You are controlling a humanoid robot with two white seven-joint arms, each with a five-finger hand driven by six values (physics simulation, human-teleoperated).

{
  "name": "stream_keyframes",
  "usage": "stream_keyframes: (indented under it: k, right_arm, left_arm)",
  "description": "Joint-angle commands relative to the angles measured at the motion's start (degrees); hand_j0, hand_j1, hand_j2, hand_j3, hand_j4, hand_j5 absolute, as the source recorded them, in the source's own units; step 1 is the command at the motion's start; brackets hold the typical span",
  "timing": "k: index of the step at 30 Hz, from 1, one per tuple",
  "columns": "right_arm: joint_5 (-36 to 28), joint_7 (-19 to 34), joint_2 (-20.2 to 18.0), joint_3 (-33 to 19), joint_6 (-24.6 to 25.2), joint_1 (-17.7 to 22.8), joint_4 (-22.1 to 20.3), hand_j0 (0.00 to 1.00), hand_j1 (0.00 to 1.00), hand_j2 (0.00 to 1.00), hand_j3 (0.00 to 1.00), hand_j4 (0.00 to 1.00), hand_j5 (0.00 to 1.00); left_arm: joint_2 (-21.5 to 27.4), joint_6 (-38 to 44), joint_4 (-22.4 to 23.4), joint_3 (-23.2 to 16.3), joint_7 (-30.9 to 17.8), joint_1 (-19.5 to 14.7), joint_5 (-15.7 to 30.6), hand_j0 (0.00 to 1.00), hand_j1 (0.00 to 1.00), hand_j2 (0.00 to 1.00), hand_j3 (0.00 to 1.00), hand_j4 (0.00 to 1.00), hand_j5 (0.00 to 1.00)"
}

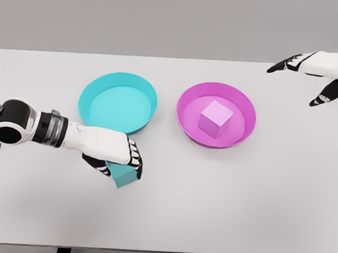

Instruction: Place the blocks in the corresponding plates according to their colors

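Fingers of my left hand (117,153), at lower left of the frame, curl over the teal block (124,175), which sits on the white table (238,209) just below the teal plate (117,103). I judge the block rigid, light and smooth-faced (likely to slip if pinched on an edge), so opposite flat faces are where I would take hold. At centre right, the pink block (216,119) already rests inside the pink plate (216,114). My right hand (322,75) hovers at upper right, fingers spread, holding nothing.
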Motion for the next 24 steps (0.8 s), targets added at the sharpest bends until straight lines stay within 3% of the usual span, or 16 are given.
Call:
stream_keyframes:
  k: [1, 16, 22, 24]
  right_arm:
    - [0.28, -0.03, -0.1, 1.26, 0.2, 0.0, -2.1, 1.0, 1.0, 1.0, 1.0, 1.0, 1.0]
    - [0.64, -0.03, 0.87, 1.08, 0.2, -1.15, -2.19, 1.0, 1.0, 1.0, 1.0, 1.0, 1.0]
    - [0.73, -0.03, 0.69, 1.08, 0.2, -1.15, -2.11, 1.0, 1.0, 1.0, 1.0, 1.0, 1.0]
    - [0.73, -0.03, 0.69, 1.0, 0.2, -1.23, -2.02, 1.0, 1.0, 1.0, 1.0, 1.0, 1.0]
  left_arm:
    - [0.05, 0.12, -1.31, 0.71, 0.04, 0.0, 0.44, 0.63, 0.63, 0.63, 0.63, 0.63, 0.63]
    - [-0.03, 0.12, -2.98, 8.53, 0.04, 0.26, 1.41, 0.61, 0.61, 0.61, 0.61, 0.61, 0.61]
    - [-0.21, 0.12, -1.48, 11.34, 0.04, 0.17, 1.85, 0.61, 0.61, 0.61, 0.61, 0.61, 0.61]
    - [-2.14, 0.12, 0.36, 13.98, 0.04, 0.35, 1.85, 0.61, 0.61, 0.61, 0.61, 0.61, 0.61]
